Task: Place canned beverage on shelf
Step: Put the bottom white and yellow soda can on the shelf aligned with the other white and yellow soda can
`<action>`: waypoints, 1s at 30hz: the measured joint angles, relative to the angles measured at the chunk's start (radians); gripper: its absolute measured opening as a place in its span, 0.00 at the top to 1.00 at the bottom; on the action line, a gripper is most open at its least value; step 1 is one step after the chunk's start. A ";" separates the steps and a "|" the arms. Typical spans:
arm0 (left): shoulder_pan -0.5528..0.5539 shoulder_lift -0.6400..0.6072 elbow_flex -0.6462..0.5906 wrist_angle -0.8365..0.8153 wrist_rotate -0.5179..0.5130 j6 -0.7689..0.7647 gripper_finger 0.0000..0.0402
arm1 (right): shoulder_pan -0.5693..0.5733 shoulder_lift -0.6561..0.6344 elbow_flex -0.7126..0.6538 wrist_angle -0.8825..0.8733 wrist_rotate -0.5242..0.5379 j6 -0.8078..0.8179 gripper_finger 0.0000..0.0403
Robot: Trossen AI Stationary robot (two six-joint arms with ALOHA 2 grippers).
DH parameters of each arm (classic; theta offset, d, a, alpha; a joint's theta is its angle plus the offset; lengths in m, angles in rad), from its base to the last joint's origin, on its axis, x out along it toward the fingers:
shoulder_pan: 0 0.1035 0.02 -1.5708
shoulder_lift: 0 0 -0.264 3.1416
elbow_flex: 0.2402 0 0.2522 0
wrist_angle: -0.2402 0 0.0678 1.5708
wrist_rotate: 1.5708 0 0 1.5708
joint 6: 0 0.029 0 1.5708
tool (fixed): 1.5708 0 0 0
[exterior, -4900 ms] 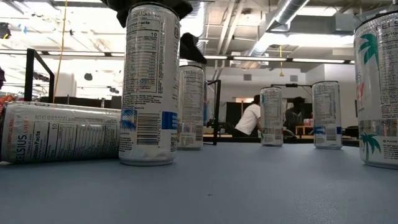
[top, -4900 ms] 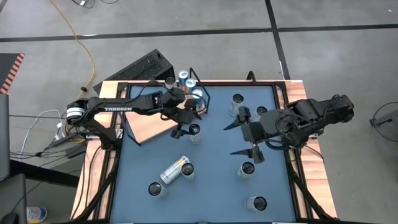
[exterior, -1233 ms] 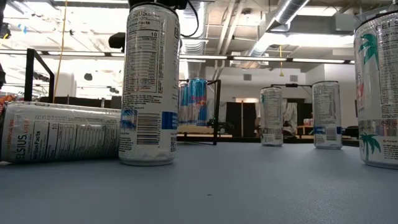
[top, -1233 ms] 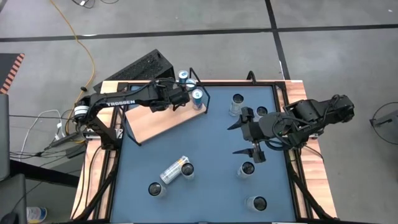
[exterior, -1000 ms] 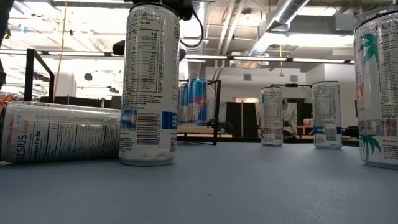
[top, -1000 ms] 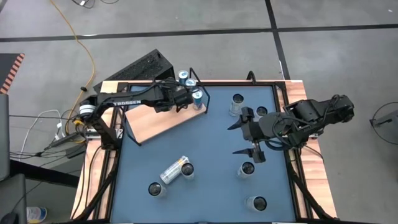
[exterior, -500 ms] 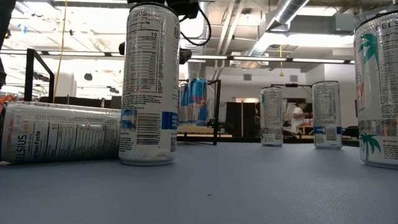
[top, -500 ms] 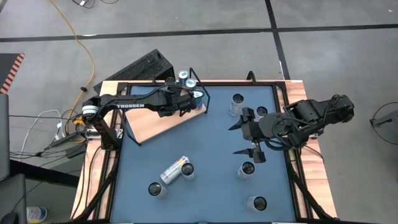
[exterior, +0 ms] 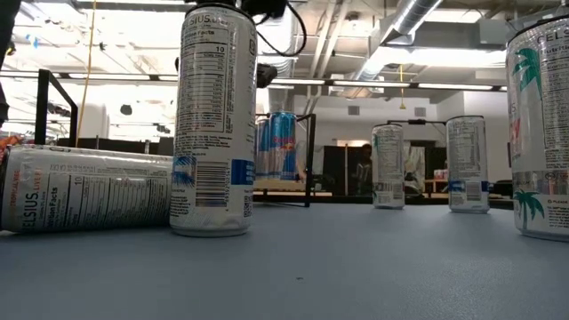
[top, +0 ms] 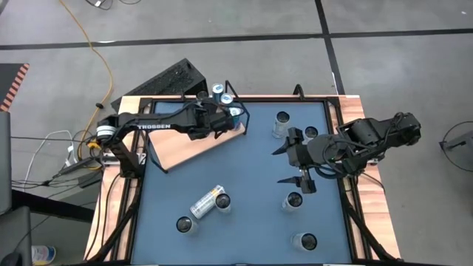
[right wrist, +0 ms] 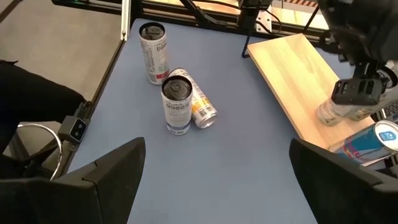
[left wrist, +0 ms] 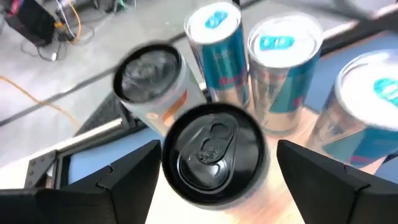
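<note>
The left gripper [left wrist: 214, 171], jaws spread and apparently clear of it, straddles a silver black-topped can [left wrist: 214, 149] upright on the pale-wood board shelf [top: 185, 148] beside 3 blue-topped cans [left wrist: 283, 68].

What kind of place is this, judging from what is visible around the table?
Probably a robotics lab or workshop: exposed ceiling ducts overhead, a bare concrete floor with a loose yellow cable, and a blue-topped table holding many beverage cans.

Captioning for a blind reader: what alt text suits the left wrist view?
The left gripper, fingers open, straddles an upright black-topped can on the pale wood shelf. Three blue-topped cans and a grey-topped can stand just beyond it.
</note>
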 joint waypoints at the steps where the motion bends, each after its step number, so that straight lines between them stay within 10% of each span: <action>1: -0.004 -0.005 0.004 -0.003 -0.016 0.002 0.24 | 0.000 0.000 0.000 -0.001 0.000 0.000 0.05; 18: -0.249 -0.053 0.083 -0.071 -0.062 0.110 0.24 | 0.015 0.000 0.000 -0.053 0.000 0.069 0.05; 22: -0.365 -0.076 -0.061 0.108 -0.131 0.154 0.24 | 0.038 0.000 0.000 -0.052 0.001 0.069 0.05; 30: -0.350 -0.269 -0.550 0.974 0.235 0.520 0.24 | 0.082 0.000 0.000 -0.051 0.002 0.088 0.05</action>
